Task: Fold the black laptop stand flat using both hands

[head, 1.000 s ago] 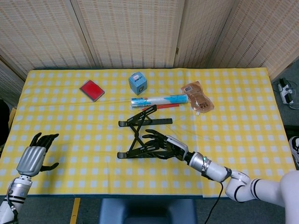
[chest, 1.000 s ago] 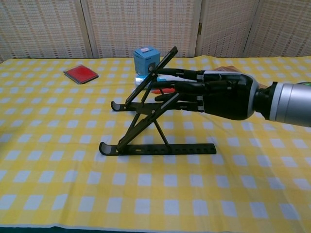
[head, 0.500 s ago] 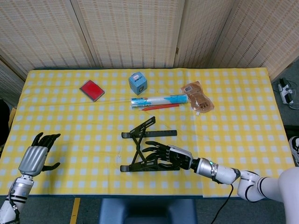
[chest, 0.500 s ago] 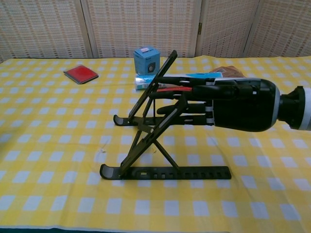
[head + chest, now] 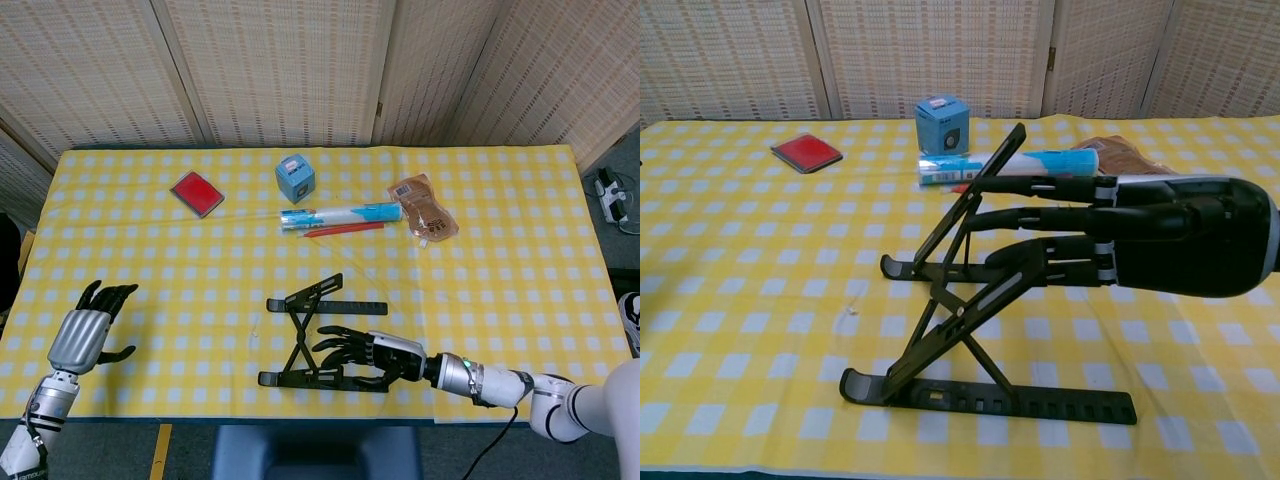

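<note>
Laptop stand (image 5: 322, 342) upright, rails left-right

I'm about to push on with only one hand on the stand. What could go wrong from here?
The right hand reaches between the rails of the black laptop stand, which is propped open, so its fingers could get pinched as it folds. The left hand hovers far off, bracing nothing, so the stand may slide or tip. It also sits near the table's front edge and could be dragged off.
</note>
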Controlling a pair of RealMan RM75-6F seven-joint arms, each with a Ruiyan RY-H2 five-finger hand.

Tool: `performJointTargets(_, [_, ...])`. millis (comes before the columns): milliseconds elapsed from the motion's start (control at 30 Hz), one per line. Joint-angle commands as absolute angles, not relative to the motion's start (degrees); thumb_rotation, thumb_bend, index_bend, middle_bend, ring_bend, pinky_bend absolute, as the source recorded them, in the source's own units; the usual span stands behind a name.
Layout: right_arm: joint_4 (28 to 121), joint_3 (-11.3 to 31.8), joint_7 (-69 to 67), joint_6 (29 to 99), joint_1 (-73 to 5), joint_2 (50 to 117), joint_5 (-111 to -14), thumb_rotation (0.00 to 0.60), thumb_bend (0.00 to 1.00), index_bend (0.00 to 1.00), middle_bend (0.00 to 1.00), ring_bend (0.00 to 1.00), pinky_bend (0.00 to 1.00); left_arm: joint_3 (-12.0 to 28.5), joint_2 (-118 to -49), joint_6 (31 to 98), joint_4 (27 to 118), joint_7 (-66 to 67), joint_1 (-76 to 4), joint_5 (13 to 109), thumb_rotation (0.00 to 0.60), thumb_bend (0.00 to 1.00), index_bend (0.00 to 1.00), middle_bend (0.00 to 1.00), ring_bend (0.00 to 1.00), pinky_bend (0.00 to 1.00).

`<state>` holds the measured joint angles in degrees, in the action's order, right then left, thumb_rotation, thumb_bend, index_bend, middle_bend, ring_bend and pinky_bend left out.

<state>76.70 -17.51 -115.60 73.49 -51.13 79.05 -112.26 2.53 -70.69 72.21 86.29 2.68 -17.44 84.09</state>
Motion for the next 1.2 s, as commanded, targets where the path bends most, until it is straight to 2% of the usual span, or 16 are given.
performJointTargets(33, [80.1, -16.1, -101.0, 72.4, -49.5, 77.4, -109.6, 0.6, 0.43, 0.0, 0.14, 0.17, 0.15, 2.5, -70.8, 72.1, 86.4, 2.9, -17.7, 84.3, 0.6, 0.19, 0.15, 0.19, 0.17, 0.07])
performJointTargets(267, [85.2, -16.3, -90.5, 72.7, -47.6, 73.0, -107.4, 0.6, 0.43, 0.0, 0.13, 0.16, 0.14, 2.7, -70.6, 71.6, 86.5, 2.3, -18.2, 84.2, 0.6, 0.19, 0.15, 0.19, 0.17, 0.07])
performJointTargets(467, [88.4, -17.3, -84.6, 69.9, -46.2, 67.7, -103.5, 0.6, 0.43, 0.0, 0.11, 0.13, 0.14, 2.8, -70.7, 71.4, 85.9, 1.2, -18.3, 83.8, 0.6, 0.19, 0.15, 0.19, 0.17, 0.07])
performJointTargets(600, [88.9, -16.4, -80.1, 66.4, -45.5, 66.2, -99.5, 0.6, 0.43, 0.0, 0.09, 0.11, 0.13, 2.7, -71.1, 71.3, 85.1, 0.6, -18.2, 83.6, 0.6, 0.19, 0.15, 0.19, 0.17, 0.07])
performJointTargets(933, [85.4, -11.9, -76.5, 58.8, -47.7, 70.2, -95.9, 0.6, 0.43, 0.0, 0.0, 0.04, 0.01, 2.6, -71.8, 71.0, 84.1, -0.5, -18.5, 83.8, 0.6, 0.19, 0.15, 0.19, 0.17, 0.07])
performJointTargets(1200, [83.0, -6.8, -75.5, 53.5, -51.5, 77.1, -94.8, 0.6, 0.43, 0.0, 0.0, 0.0, 0.0, 2.5, -72.3, 70.8, 83.1, -1.3, -18.6, 83.6, 0.6, 0.19, 0.15, 0.19, 0.17, 0.07])
